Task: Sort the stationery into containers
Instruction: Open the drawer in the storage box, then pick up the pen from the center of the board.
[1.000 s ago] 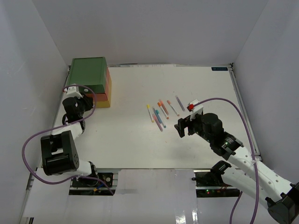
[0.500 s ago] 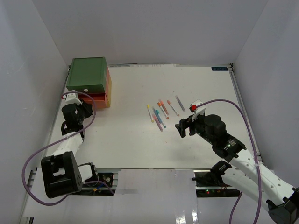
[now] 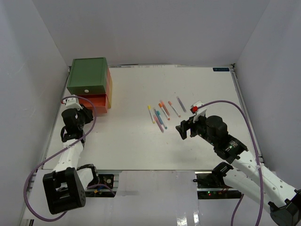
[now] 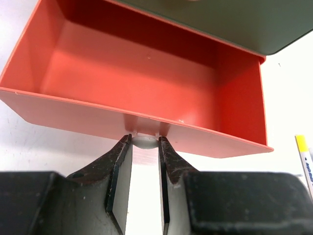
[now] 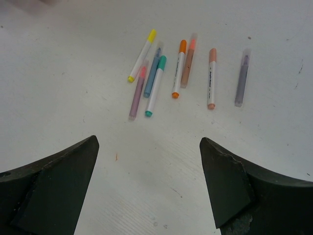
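The containers stand at the table's far left as a stack with a green top drawer [image 3: 87, 75]. Under it the orange-red drawer [image 3: 94, 100] is pulled out, and its inside [image 4: 146, 73] shows bare. My left gripper [image 4: 144, 142] is shut on that drawer's white knob [image 4: 144, 142], at the drawer's front [image 3: 83, 111]. Several pens [image 3: 162, 113] lie loose mid-table: yellow [image 5: 142, 55], blue [image 5: 152, 71], teal [image 5: 155, 85], orange [image 5: 179, 68] and purple [image 5: 240, 78] among them. My right gripper [image 5: 149, 139] hangs open just short of them [image 3: 181, 128], holding nothing.
White walls close in the table on the left, back and right. A yellow-capped pen [image 4: 305, 161] shows at the right edge of the left wrist view. The green drawer's white knob [image 3: 86, 91] faces the arms.
My left gripper has drawn back toward the near edge with the knob in it, sliding the orange-red drawer out from under the green one. The right arm has barely moved.
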You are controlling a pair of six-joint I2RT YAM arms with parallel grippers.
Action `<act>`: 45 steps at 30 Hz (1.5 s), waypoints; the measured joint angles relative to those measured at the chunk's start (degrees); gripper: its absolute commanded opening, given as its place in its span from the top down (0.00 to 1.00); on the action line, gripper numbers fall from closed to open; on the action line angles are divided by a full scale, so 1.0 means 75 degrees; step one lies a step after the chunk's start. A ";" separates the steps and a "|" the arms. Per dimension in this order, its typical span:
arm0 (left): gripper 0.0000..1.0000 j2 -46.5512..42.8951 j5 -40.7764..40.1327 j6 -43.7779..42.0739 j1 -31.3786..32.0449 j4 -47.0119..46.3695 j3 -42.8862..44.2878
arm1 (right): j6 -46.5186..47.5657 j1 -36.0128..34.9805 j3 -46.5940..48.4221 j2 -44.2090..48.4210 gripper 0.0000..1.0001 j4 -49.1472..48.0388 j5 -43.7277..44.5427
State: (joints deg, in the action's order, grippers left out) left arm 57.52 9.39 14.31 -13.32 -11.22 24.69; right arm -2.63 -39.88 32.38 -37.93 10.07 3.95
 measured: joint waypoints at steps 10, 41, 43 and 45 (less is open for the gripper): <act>0.67 -0.0309 -0.0090 0.0055 0.0000 0.0664 -0.0003 | 0.0000 0.0000 0.0000 0.0012 0.10 0.0000 -0.0099; 0.07 -0.2122 -0.0338 0.0554 0.0175 0.4354 0.2279 | -0.0682 0.0673 0.0793 -0.2037 0.05 0.0154 0.0662; 0.02 -0.2279 -0.0178 0.0513 0.0329 0.4447 0.2463 | -0.0752 0.1072 0.1011 -0.2611 0.04 0.0166 0.0621; 0.02 -0.2439 -0.0082 0.0495 0.0530 0.4500 0.2535 | -0.0766 0.1451 0.1265 -0.3223 0.00 0.0201 0.0554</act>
State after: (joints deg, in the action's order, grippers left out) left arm 39.22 8.78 18.02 -9.34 22.52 43.70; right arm -8.38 -28.99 41.87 -62.11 11.57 8.10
